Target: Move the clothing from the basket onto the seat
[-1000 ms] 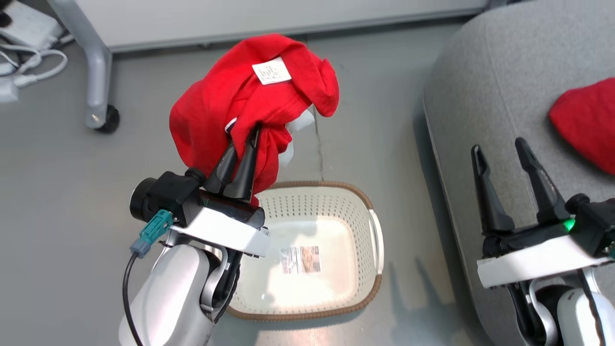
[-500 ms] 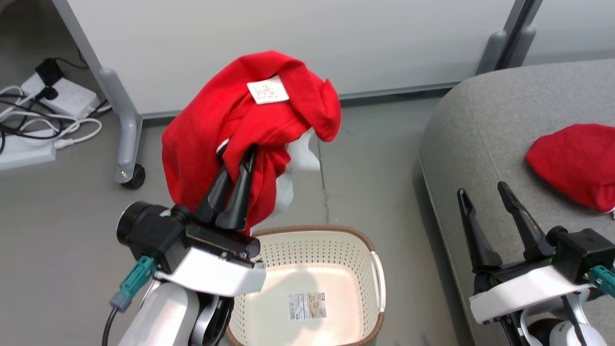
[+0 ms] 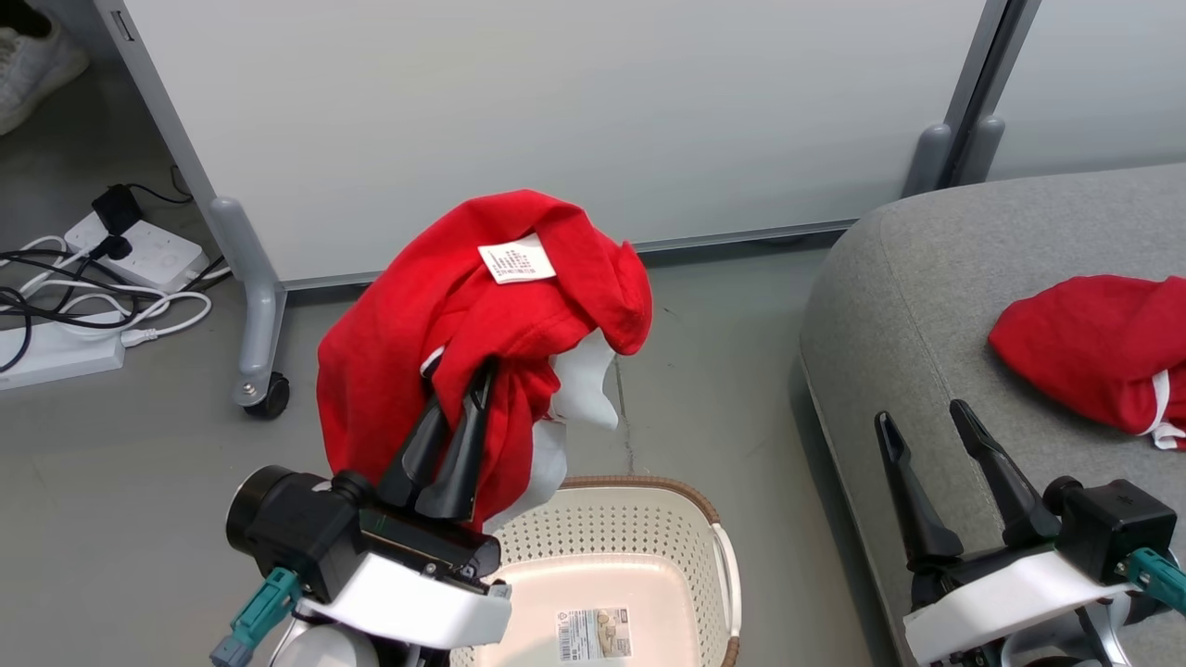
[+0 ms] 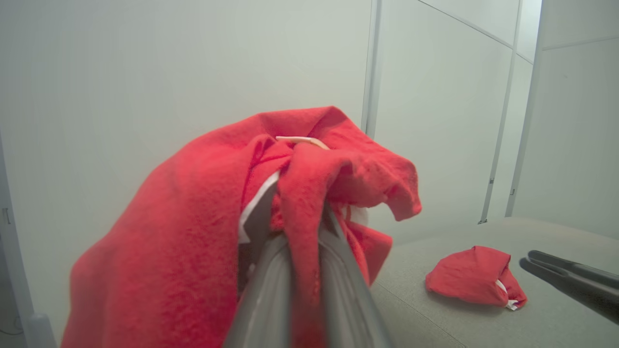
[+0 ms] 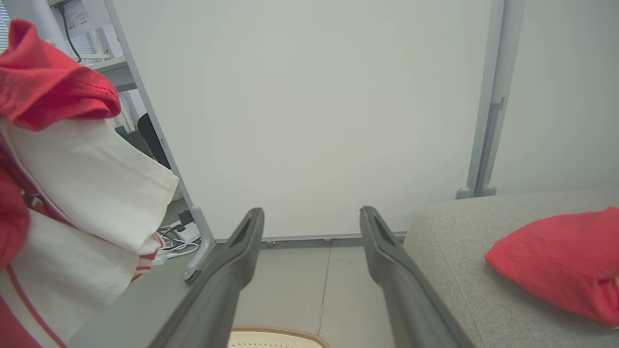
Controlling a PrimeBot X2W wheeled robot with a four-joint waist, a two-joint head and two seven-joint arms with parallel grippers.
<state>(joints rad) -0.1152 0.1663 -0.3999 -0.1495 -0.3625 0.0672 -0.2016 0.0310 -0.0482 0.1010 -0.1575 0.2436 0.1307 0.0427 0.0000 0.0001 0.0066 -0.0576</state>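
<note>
The head view's lower edge crops the basket (image 3: 607, 535); clothing (image 3: 398, 371) covers the left pincer (image 3: 480, 378) tips.

The left gripper (image 3: 466, 394) has dark tapered fingers (image 3: 454, 474), a black block (image 3: 296, 530), white collar (image 3: 408, 609), teal plug (image 3: 255, 619).

The label (image 3: 516, 262) on the clothing (image 3: 398, 371) and sticker (image 3: 593, 634) in the basket (image 3: 607, 537) bear unreadably small print.

Grey floor (image 3: 111, 500), pale partition panel (image 3: 556, 111) on castor (image 3: 269, 405); white power strip (image 3: 148, 257) at left
</note>
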